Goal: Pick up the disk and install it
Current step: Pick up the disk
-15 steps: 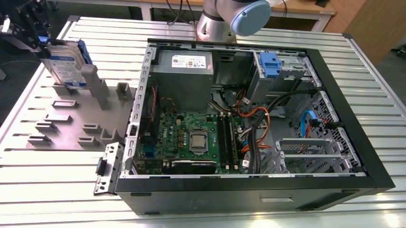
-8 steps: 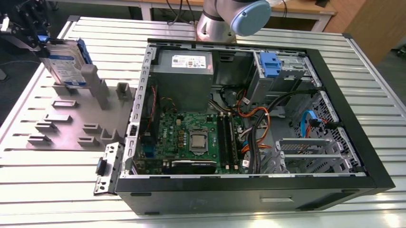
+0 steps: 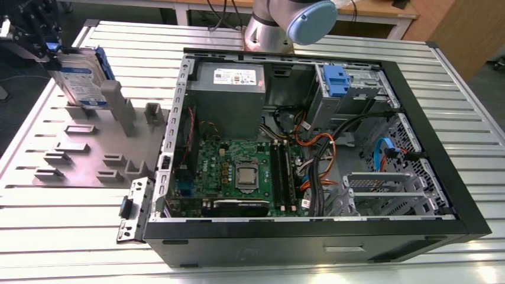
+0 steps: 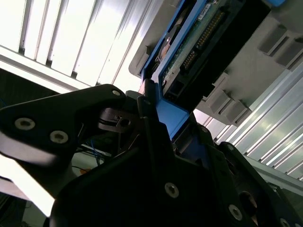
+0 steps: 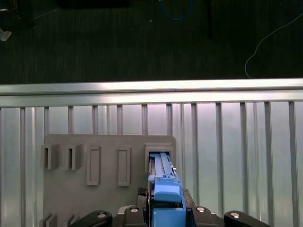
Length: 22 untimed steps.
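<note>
Hand (image 3: 35, 41) up at the far corner of the desk (image 3: 71, 236), on the exterior view's left, well apart from the open computer case (image 3: 316, 234). My fingers (image 4: 94, 111) are pressed together on the blue bracket (image 4: 168, 118) at the upper end of the disk (image 3: 79, 77), one black finger on each side of the blue plastic, as the second wrist view shows. The disk stands upright on edge. Its white-and-blue label faces the exterior camera, and its circuit-board side (image 4: 199, 42) faces the second wrist camera. Its lower end is down at the grey holder plate (image 3: 87, 148), just beside a tall grey post (image 3: 115, 97). In the first wrist view the disk (image 5: 162, 165) runs from my hand straight down into the end slot of the plate (image 5: 109, 198). I cannot tell whether it is fully seated there or lifted a little. The other slots on the plate are bare. The plate lies flat on the ribbed metal desk, with dark floor (image 5: 118, 42) beyond the desk edge. Inside the case the green motherboard (image 3: 236, 171) lies open to view. The grey drive cage (image 3: 371, 80) sits in the far corner, with a small blue handle (image 3: 335, 80) fixed on it. The arm's base (image 3: 272, 26) stands behind the case.
</note>
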Motion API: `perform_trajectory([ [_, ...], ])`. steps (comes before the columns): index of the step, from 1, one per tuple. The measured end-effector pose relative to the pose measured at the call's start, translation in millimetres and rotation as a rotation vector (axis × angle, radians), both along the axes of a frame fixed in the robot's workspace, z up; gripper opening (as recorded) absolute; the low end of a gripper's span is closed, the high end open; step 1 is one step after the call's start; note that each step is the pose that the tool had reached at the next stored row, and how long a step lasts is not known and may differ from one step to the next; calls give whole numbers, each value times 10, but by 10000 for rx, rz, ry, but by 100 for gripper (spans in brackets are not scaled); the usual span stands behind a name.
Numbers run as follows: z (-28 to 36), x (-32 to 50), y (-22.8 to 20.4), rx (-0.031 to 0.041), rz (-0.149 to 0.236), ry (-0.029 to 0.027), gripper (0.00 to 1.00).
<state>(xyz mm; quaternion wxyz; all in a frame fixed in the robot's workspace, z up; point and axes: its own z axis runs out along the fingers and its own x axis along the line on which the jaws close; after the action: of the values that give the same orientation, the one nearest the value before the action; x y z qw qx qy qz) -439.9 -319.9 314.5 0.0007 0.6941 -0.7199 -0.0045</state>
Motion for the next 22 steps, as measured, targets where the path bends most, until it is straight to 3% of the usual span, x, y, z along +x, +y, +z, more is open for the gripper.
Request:
perform_trajectory([
  [12,31,0,0,0,0,2,36],
  [14,81,0,0,1,0,2,36],
  [22,99,0,0,1,0,2,36],
])
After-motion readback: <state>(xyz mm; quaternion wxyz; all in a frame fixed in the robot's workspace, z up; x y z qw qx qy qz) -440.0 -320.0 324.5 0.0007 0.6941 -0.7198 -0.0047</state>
